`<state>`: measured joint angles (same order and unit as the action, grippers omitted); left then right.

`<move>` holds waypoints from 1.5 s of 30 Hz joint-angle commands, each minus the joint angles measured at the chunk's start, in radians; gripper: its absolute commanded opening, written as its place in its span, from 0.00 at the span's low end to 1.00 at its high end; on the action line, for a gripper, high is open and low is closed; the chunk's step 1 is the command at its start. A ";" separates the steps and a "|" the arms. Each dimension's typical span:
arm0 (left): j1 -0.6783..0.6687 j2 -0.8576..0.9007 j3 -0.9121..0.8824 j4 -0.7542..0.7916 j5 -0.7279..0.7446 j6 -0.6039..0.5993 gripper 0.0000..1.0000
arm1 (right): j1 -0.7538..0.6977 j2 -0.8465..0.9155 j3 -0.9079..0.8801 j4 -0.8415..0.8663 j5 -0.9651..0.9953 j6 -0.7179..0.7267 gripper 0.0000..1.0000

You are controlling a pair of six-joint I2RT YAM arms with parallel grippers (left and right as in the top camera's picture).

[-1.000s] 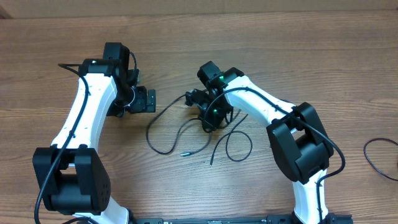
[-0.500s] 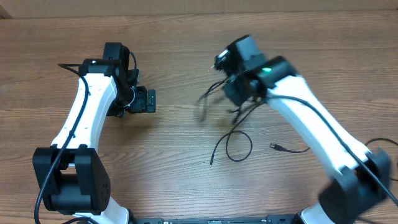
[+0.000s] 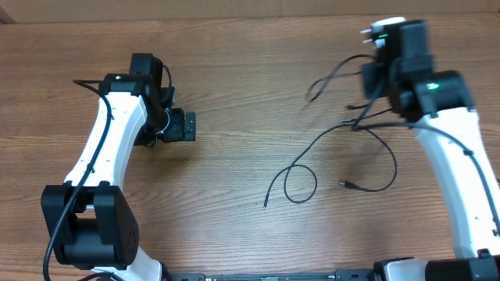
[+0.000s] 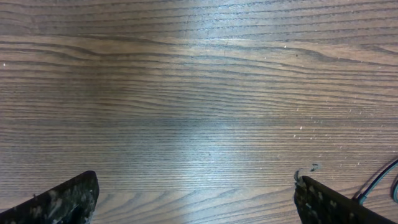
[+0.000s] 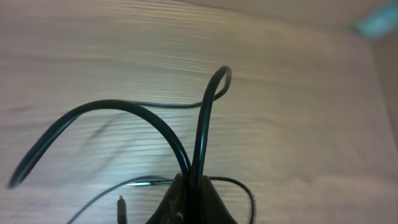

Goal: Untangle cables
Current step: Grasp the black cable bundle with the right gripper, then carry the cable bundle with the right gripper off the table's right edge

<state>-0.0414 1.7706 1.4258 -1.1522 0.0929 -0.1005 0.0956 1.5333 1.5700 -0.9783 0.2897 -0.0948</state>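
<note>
The cables (image 3: 336,133) are thin black cords. My right gripper (image 3: 361,117) is at the far right of the table, shut on a bunch of them. Free of the grip, one strand trails left and down to a loop (image 3: 301,184) lying on the wood. The same strand curves round to a small plug (image 3: 344,184), and a held one rises free at the upper left (image 3: 316,86). In the right wrist view the right gripper (image 5: 194,186) pinches two cord runs, one arching into a loop (image 5: 214,87). My left gripper (image 3: 186,126) stands open over bare wood at the left, far from the cords. Its fingers (image 4: 62,200) hold nothing.
The wooden table (image 3: 234,226) ends at a far edge along the top of the overhead view. The left arm's own thick black cable (image 3: 87,83) loops out beside its upper link. The right arm's white link (image 3: 461,179) runs down the right side.
My right gripper has swung from the table's centre up and far to the right, still shut on the cables, lifting them clear of the one left on the wood. The left arm has not moved.
</note>
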 commanded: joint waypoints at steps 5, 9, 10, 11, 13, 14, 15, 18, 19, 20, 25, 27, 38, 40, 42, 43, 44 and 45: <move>0.002 -0.009 0.010 0.002 0.009 0.015 1.00 | -0.275 -0.033 0.018 0.029 -0.031 0.145 0.04; 0.002 -0.009 0.010 0.002 0.008 0.015 1.00 | -0.384 -0.033 0.018 0.042 -0.056 0.145 0.04; 0.002 -0.009 0.010 0.002 0.009 0.015 1.00 | -0.415 -0.033 0.018 0.046 -0.056 0.145 0.04; 0.002 -0.009 0.010 0.002 0.009 0.015 0.99 | -0.438 -0.033 0.018 0.050 -0.056 0.149 0.04; 0.002 -0.009 0.010 0.002 0.008 0.015 1.00 | -0.493 -0.033 0.018 0.065 -0.064 0.176 0.04; 0.002 -0.009 0.010 0.002 0.008 0.015 1.00 | -0.515 -0.033 0.018 0.074 -0.072 0.186 0.04; 0.002 -0.009 0.010 0.002 0.008 0.015 1.00 | -0.533 -0.033 0.018 0.082 -0.081 0.193 0.04; 0.002 -0.009 0.010 0.002 0.008 0.015 1.00 | -0.584 -0.033 0.018 0.112 -0.114 0.203 0.04; 0.002 -0.009 0.010 0.002 0.008 0.015 1.00 | -0.600 -0.033 0.018 0.123 -0.124 0.203 0.04; 0.002 -0.009 0.010 0.002 0.008 0.015 0.99 | -0.616 -0.033 0.018 0.135 -0.133 0.203 0.04; 0.002 -0.009 0.010 0.002 0.008 0.015 1.00 | -0.685 -0.032 0.018 0.216 -0.138 0.203 0.04; 0.002 -0.009 0.010 0.002 0.008 0.015 1.00 | -0.705 -0.031 0.018 0.280 -0.150 0.202 0.04; 0.002 -0.009 0.010 0.002 0.008 0.015 0.99 | -0.727 0.037 0.018 0.489 -0.126 0.078 0.04; 0.002 -0.009 0.010 0.002 0.008 0.015 1.00 | -0.735 0.080 0.011 0.483 -0.063 0.079 0.04; 0.002 -0.009 0.010 0.002 0.008 0.015 1.00 | -0.749 0.114 0.005 0.483 -0.045 0.081 0.04; 0.002 -0.009 0.010 0.002 0.008 0.015 1.00 | -0.757 0.132 0.003 0.479 -0.037 0.092 0.04; 0.002 -0.009 0.010 0.002 0.008 0.015 1.00 | -0.767 0.150 0.002 0.471 -0.036 0.098 0.04; 0.002 -0.009 0.010 0.002 0.008 0.015 1.00 | -0.780 0.173 0.002 0.452 -0.036 0.098 0.04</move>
<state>-0.0414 1.7706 1.4258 -1.1522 0.0929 -0.1001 -0.6468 1.6451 1.5700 -0.5037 0.2039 0.0044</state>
